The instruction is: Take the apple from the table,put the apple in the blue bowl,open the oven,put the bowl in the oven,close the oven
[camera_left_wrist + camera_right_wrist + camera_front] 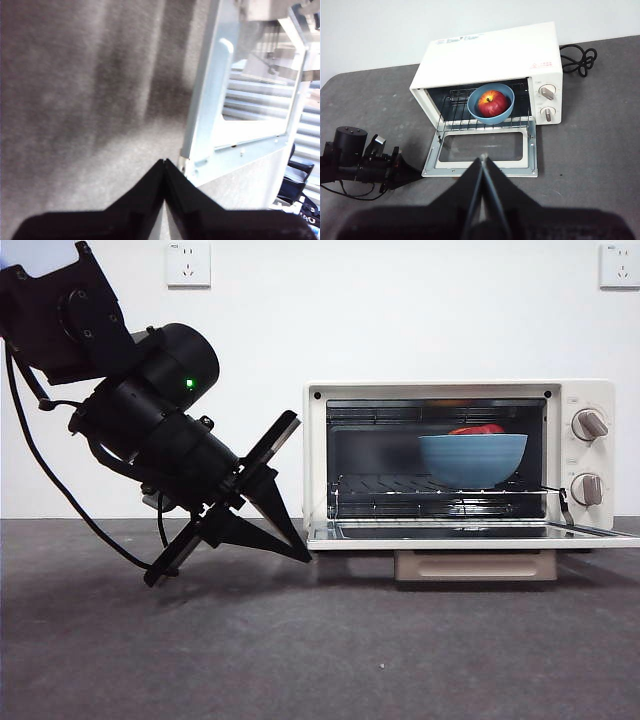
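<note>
The oven [460, 388] [490, 55] stands on the table [300, 640] with its door [470, 532] [520, 171] folded down flat. On the rack inside sits the blue bowl [472, 460] [490, 120], and the apple [477, 429] [493, 102] lies in it. My left gripper [303, 556] [164, 161] is shut and holds nothing. Its tips are low, right beside the door's left front corner [192, 162]. My right gripper [482, 157] is also shut and empty. It hangs high above the table in front of the door.
The door's tan handle [475, 565] sits under its front edge. Two grey knobs [588, 424] are on the oven's right side. A black cable [577, 55] lies coiled to the right of the oven. The left arm's body [355, 157] stretches left of the door.
</note>
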`<action>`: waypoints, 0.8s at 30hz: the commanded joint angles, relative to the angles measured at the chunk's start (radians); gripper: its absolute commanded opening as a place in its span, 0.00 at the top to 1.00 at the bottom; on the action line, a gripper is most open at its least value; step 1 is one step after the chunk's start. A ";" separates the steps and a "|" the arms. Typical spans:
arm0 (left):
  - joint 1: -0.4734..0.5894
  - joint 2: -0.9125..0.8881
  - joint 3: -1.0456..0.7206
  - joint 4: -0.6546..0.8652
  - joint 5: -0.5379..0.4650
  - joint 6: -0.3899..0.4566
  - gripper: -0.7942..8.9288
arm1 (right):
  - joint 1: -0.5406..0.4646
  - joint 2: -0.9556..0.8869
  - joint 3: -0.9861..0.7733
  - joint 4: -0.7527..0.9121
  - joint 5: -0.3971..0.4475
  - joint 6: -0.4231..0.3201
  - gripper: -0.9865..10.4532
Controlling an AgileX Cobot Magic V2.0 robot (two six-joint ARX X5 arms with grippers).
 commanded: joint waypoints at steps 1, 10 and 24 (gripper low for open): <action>-0.012 0.012 -0.006 0.015 0.011 -0.008 0.93 | 0.000 -0.002 -0.008 -0.024 -0.001 0.011 0.92; -0.030 0.013 -0.006 0.049 0.042 -0.011 0.93 | 0.000 -0.002 -0.008 -0.024 -0.002 0.011 0.92; -0.026 0.013 0.063 0.074 0.087 -0.038 0.93 | 0.000 -0.002 -0.008 -0.024 -0.023 0.007 0.92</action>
